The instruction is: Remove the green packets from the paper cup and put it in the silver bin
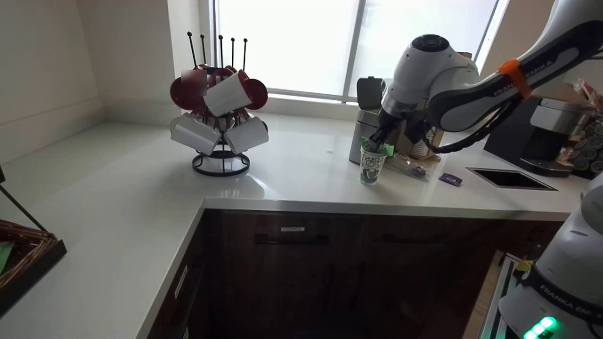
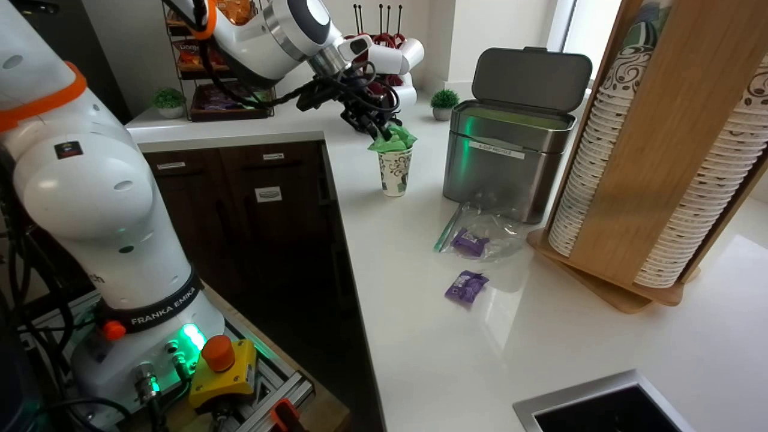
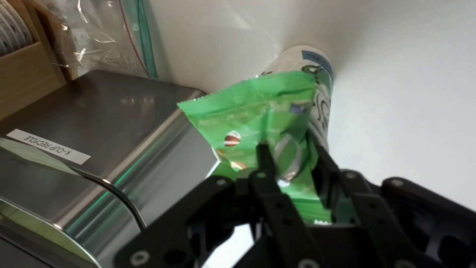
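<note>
The paper cup (image 1: 372, 166) stands on the counter, also in the other views (image 2: 395, 174) (image 3: 322, 108). Green packets (image 2: 393, 141) stick out of its top; they show in an exterior view (image 1: 389, 149) and large in the wrist view (image 3: 245, 123). My gripper (image 3: 292, 149) has its fingers on either side of a bulging, creased green packet, closing on it, at the cup's mouth. It also shows in both exterior views (image 1: 376, 142) (image 2: 381, 133). The silver bin (image 2: 498, 174) stands beside the cup with its lid up, also in the other views (image 1: 362, 136) (image 3: 160, 167). The packets hide the cup's inside.
A clear plastic bag (image 2: 489, 231) with a purple packet lies before the bin, another purple packet (image 2: 467, 287) nearby. A wooden cup holder (image 2: 678, 156) stands beside the bin. A mug rack (image 1: 221, 155) is on the counter, which has a square opening (image 1: 511, 179).
</note>
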